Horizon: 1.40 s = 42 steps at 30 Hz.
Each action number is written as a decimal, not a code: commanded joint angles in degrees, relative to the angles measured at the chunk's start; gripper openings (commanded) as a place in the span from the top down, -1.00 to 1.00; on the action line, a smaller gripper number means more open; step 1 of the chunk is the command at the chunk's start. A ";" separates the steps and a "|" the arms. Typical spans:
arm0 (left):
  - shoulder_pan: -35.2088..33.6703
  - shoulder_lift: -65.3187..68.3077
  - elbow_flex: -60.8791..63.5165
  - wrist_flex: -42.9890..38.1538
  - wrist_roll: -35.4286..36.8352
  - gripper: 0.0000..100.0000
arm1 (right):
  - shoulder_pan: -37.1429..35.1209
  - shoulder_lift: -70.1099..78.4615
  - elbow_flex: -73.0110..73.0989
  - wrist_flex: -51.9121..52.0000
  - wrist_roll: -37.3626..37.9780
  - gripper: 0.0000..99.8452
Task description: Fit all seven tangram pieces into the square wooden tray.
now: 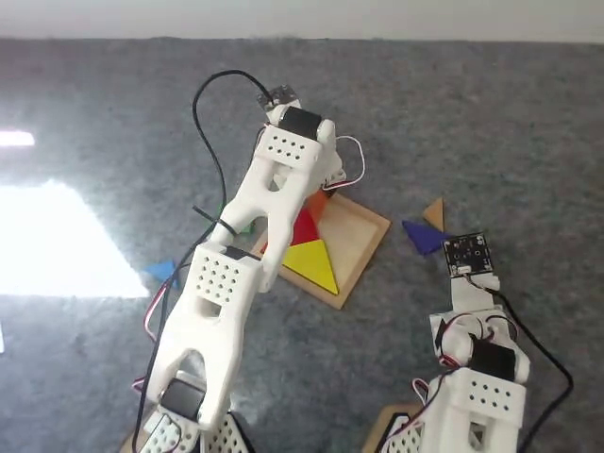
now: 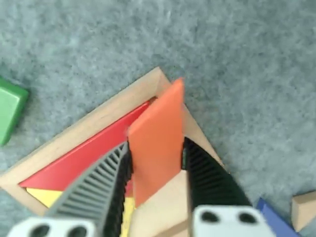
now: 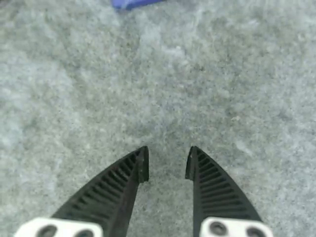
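High view: the left arm stretches across the grey mat, its wrist above the far part of the square wooden tray. Inside the tray a red piece and a yellow triangle lie touching each other, and an orange piece peeks out under the wrist. A green piece shows as a sliver beside the arm, just outside the tray. A light blue piece lies on the mat well apart from the tray. The right arm points toward a dark blue triangle with a plain wooden triangle just beside it, both on the mat near the tray.

Left wrist view: the left gripper pinches the orange piece by two opposite edges. The piece juts past the jaw tips toward a corner of the tray; whether its far end touches the tray cannot be told. The red piece lies along the rim to one side of the jaws, with the yellow triangle next to it. The green piece sits outside that rim. Outside the other jaw, the dark blue triangle and the plain wooden triangle lie on the mat.

Right wrist view: the right gripper hangs over the mat with its jaws partly open, grey mat showing in the gap. The dark blue triangle lies well ahead of the tips.
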 commanded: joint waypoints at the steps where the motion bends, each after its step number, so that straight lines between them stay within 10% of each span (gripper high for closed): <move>1: -0.35 -0.53 0.04 2.11 6.15 0.28 | -0.48 -0.66 -0.26 -1.01 0.62 0.71; 25: -0.44 -17.41 8.22 -1.58 -8.53 0.31 | -0.48 -0.66 -0.26 -1.01 0.62 0.71; 32: -4.22 -10.73 12.26 -14.77 -37.71 0.37 | -0.48 -0.66 -0.26 -1.01 0.62 0.71; 42: -5.63 -3.34 5.05 -13.89 -46.15 0.37 | -0.48 -0.66 -0.26 -1.01 0.62 0.71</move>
